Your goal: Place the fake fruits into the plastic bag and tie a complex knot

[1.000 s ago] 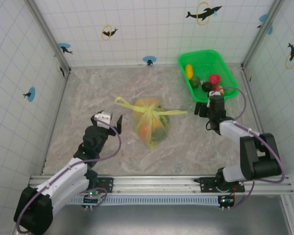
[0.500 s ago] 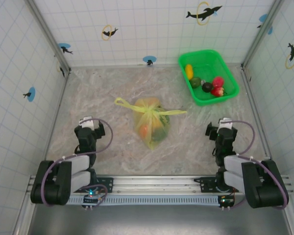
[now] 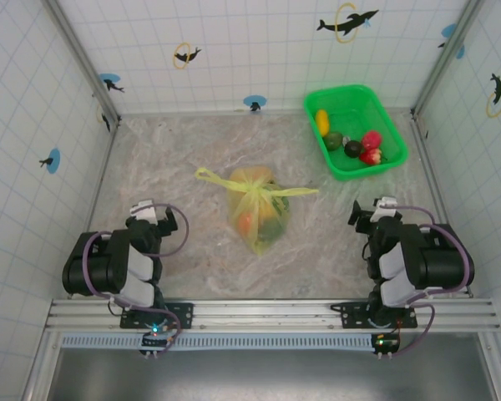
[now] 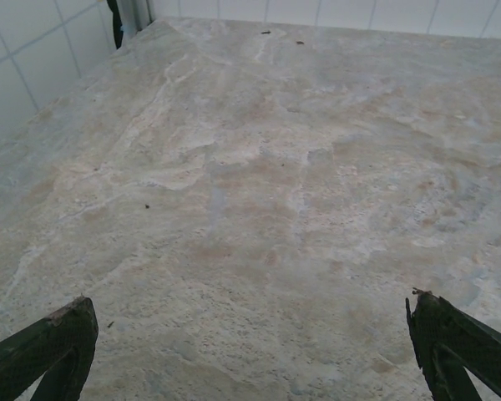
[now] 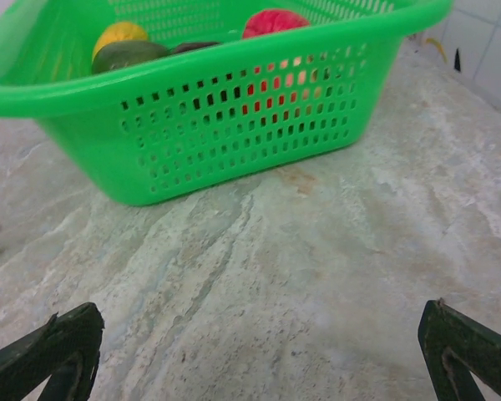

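Note:
The plastic bag point(image 3: 257, 209) lies mid-table, pale yellow, with orange and green fake fruits showing through it. Its handles are bunched in a knot point(image 3: 265, 191), with tails running left and right. More fake fruits point(image 3: 354, 144) lie in the green tray point(image 3: 394, 125): yellow, dark green, blackish and red. The right wrist view shows the tray point(image 5: 192, 79) close ahead with a yellow fruit point(image 5: 121, 33) and a red fruit point(image 5: 275, 21). My left gripper point(image 3: 154, 219) point(image 4: 250, 302) stands open over bare table, left of the bag. My right gripper point(image 3: 374, 214) point(image 5: 260, 309) is open and empty, below the tray.
Tiled walls with metal corner posts point(image 3: 79, 58) enclose the marble tabletop point(image 3: 175, 150). Both arms sit folded back near the front rail point(image 3: 259, 313). Open table lies between each gripper and the bag.
Both arms have drawn back toward the near edge and folded up. The right gripper came away from the tray, the left away from the bag. The bag has not moved.

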{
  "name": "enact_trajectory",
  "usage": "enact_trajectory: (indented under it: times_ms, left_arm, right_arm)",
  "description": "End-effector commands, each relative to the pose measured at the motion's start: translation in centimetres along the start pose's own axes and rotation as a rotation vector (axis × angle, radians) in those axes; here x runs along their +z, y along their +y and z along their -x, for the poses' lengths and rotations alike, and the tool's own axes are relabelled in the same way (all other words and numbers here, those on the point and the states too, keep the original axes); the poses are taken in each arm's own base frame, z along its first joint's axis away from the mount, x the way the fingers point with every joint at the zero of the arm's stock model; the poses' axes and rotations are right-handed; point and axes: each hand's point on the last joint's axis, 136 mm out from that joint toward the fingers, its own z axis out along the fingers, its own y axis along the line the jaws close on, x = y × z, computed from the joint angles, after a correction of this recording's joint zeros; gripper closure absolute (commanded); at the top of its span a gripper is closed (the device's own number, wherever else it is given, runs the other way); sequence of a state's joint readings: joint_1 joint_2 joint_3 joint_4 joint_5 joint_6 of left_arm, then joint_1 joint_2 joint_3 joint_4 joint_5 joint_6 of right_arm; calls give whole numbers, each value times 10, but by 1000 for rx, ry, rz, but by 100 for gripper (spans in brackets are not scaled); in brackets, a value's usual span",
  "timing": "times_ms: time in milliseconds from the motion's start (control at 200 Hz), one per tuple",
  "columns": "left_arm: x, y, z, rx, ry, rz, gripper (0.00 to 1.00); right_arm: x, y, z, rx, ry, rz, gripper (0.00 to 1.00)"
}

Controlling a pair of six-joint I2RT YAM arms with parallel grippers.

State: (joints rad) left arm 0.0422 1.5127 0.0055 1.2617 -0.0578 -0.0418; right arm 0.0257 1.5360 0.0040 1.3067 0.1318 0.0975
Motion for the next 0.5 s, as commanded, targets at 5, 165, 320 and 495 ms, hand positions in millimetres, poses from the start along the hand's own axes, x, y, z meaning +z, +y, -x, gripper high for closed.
enact_trajectory:
  times_ms: [5, 165, 320, 495]
  left_arm:
    - [1, -7, 0, -26, 5, -45, 2]
    - [1, -7, 1, -21, 2, -40, 2]
    - [1, -7, 1, -15, -1, -32, 3]
    - [1, -7, 1, -15, -1, -33, 2]
  right_arm:
    - [0, 5, -12, -34, 58, 21, 0]
    - [-3, 5, -10, -47, 40, 11, 1]
    - [-2, 5, -9, -47, 37, 10, 0]
    - [-2, 5, -8, -36, 36, 19, 0]
